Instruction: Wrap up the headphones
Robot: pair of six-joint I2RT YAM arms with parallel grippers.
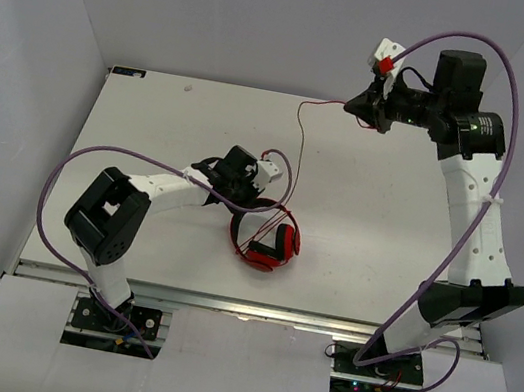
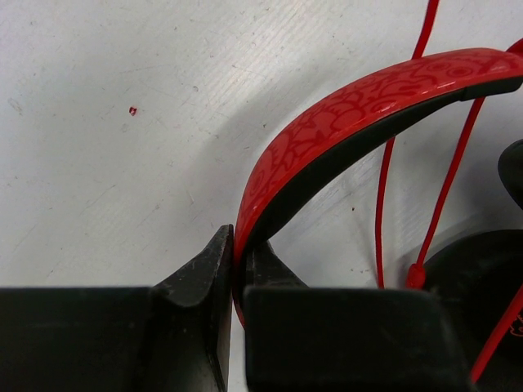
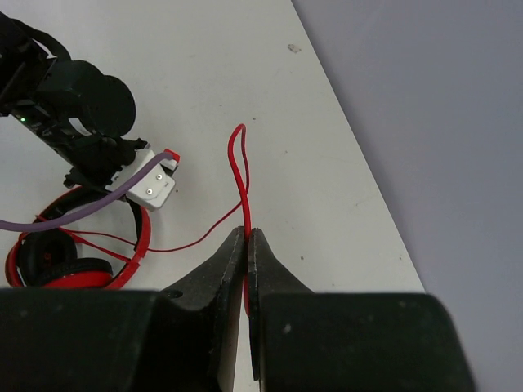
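On the table, left tool clamps the headphones by the headband; right tool pinches the cable, high and well apart far-right, cable running from headphones toward it.

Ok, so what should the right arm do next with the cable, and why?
Probably swing the right fingers down toward the headphones to lay another turn across them. They pinch the cable, which runs loose to the headphones, and the left fingers clamp the headband, so it should hold steady.
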